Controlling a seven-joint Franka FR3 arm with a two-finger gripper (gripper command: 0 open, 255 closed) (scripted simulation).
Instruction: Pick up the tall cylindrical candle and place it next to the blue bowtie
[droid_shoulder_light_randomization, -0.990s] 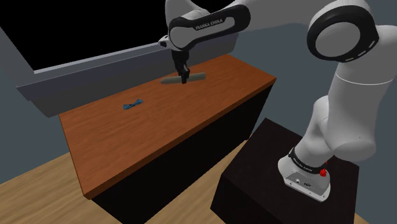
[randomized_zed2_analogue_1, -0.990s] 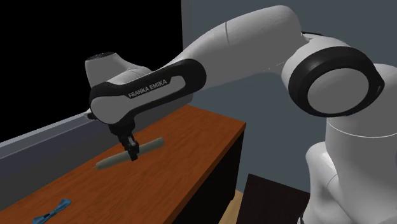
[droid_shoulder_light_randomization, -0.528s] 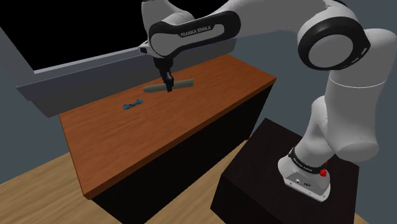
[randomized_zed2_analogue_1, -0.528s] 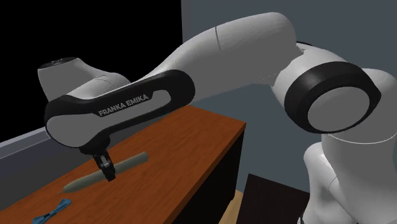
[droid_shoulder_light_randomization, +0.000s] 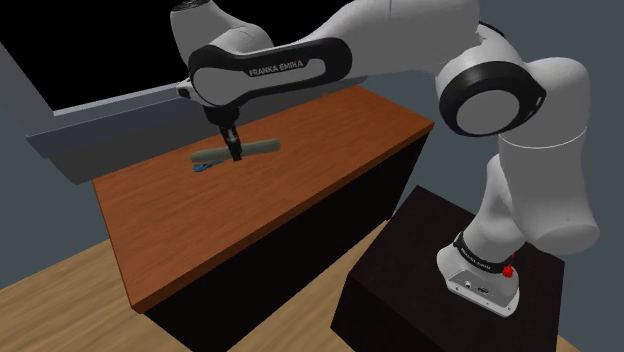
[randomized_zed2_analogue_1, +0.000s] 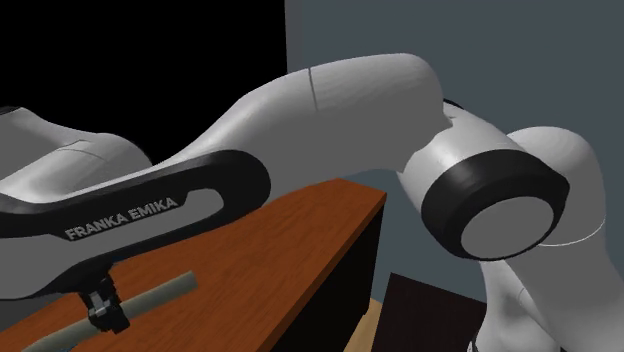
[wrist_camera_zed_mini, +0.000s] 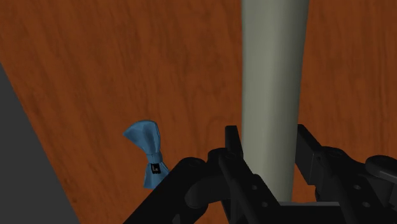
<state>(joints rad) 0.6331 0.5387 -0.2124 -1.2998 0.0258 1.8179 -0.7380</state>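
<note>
Candle (wrist_camera_zed_mini: 273, 76) in gripper (wrist_camera_zed_mini: 268, 133), bowtie (wrist_camera_zed_mini: 146, 153) nr.

The white Franka arm (droid_shoulder_light_randomization: 525, 190) has rounded, glossy links with broad black rings at its joints (droid_shoulder_light_randomization: 490, 92). Its forearm carries a black panel (droid_shoulder_light_randomization: 270, 72) lettered FRANKA EMIKA in white. The base flange (droid_shoulder_light_randomization: 478, 276), seated on the black stand (droid_shoulder_light_randomization: 400, 295), bears a small red button (droid_shoulder_light_randomization: 510, 270). The gripper (droid_shoulder_light_randomization: 235, 152) is all black, with blocky fingers (wrist_camera_zed_mini: 232, 149).
</note>
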